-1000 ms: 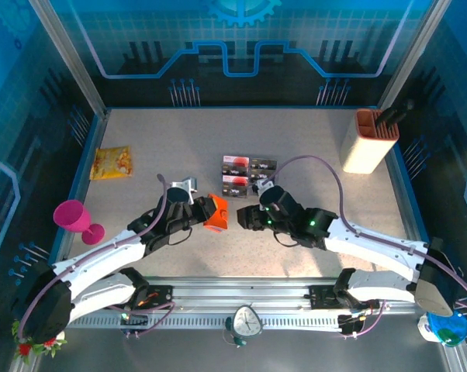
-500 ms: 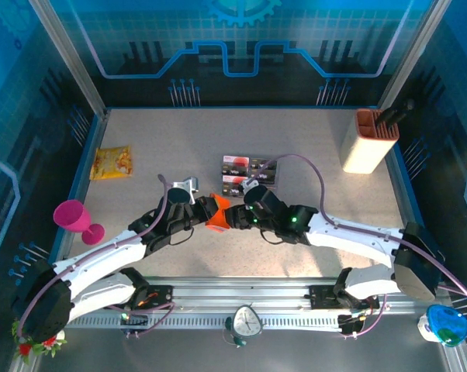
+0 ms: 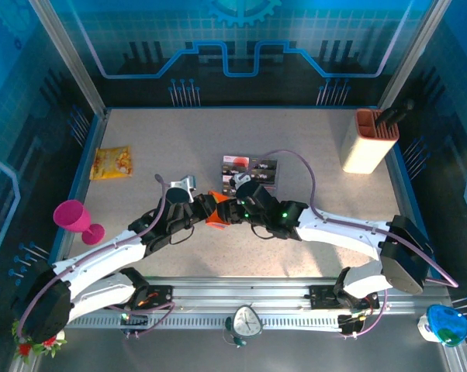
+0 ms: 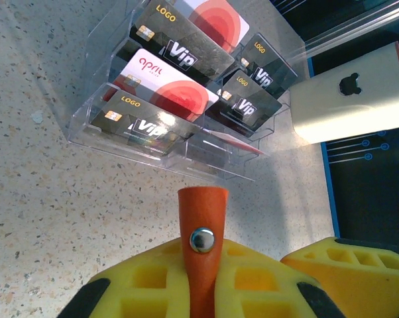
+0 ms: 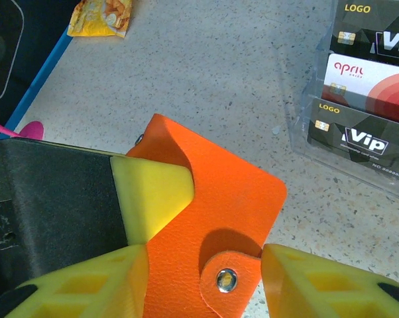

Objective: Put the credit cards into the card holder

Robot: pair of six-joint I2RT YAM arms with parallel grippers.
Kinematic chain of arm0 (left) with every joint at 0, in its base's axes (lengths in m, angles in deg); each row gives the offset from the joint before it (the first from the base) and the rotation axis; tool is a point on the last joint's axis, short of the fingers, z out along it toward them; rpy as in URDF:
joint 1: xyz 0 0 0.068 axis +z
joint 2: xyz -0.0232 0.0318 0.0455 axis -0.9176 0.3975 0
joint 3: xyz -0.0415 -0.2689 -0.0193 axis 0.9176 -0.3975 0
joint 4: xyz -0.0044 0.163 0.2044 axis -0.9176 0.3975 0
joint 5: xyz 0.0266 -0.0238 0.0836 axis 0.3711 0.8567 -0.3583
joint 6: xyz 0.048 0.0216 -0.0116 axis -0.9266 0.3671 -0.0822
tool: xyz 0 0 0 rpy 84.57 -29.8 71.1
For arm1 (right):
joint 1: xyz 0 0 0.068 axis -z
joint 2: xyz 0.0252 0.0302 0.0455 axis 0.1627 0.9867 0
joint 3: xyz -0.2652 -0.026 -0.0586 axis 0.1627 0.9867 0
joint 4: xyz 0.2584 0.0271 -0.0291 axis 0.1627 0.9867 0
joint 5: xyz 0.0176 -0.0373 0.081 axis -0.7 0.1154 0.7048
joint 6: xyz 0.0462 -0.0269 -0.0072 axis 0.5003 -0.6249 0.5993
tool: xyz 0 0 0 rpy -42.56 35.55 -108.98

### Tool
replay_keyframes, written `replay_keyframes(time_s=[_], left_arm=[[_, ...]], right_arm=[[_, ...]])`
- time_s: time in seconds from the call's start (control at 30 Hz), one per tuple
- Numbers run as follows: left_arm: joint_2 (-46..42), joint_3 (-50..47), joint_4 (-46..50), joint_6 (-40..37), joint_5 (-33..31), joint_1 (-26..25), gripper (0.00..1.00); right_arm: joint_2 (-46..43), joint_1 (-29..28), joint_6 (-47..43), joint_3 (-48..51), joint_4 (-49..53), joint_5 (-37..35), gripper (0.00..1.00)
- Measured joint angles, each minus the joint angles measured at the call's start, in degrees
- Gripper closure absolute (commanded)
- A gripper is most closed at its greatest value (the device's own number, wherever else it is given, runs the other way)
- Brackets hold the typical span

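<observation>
The orange card holder (image 3: pixel 215 211) hangs just above the table, and my left gripper (image 3: pixel 205 209) is shut on it. In the left wrist view its clasp tab (image 4: pixel 203 225) with a metal snap stands up between my left gripper's (image 4: pixel 203 268) yellow pads. My right gripper (image 5: pixel 203 281) is open, its fingers on either side of the tab (image 5: pixel 234 278) of the closed card holder (image 5: pixel 219 199). The left gripper's pad (image 5: pixel 150 192) presses on the holder's face. Several credit cards (image 3: pixel 249 172) lie in a clear tray (image 4: pixel 93 106) just beyond; the cards (image 4: pixel 160 99) are black and red-white.
A tall cream-and-orange container (image 3: pixel 368 141) stands at the back right. A yellow packet (image 3: pixel 112 163) lies at the back left and a pink goblet (image 3: pixel 77 219) at the left edge. Bare table lies around the clear tray (image 5: pixel 299 126).
My right arm has swung left across the table until its open fingers reach the card holder. The left gripper has kept the holder in place.
</observation>
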Motion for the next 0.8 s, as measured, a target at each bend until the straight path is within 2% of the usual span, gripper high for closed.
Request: replay_keyframes(time_s=[0.37, 0.47, 0.53, 0.73, 0.8], left_arm=[[-0.9, 0.0, -0.9, 1.0, 0.0, -0.3, 1.0], [-0.9, 0.0, -0.9, 1.1, 0.0, -0.3, 1.0], [-0.9, 0.0, -0.9, 1.1, -0.1, -0.3, 1.0], [-0.9, 0.0, -0.6, 1.1, -0.3, -0.3, 1.0], [-0.9, 0.0, -0.4, 1.1, -0.5, -0.3, 1.0]], right_arm=[[1.2, 0.0, 1.7, 3.3, -2.1, -0.2, 0.55], [1.7, 0.0, 2.0, 3.3, -2.7, -0.1, 0.61], [2.1, -0.1, 2.3, 3.3, -3.3, 0.1, 0.68], [3.0, -0.5, 3.3, 3.6, -5.8, 1.4, 0.98], [3.0, -0.4, 3.9, 4.4, -6.9, 1.3, 1.0]])
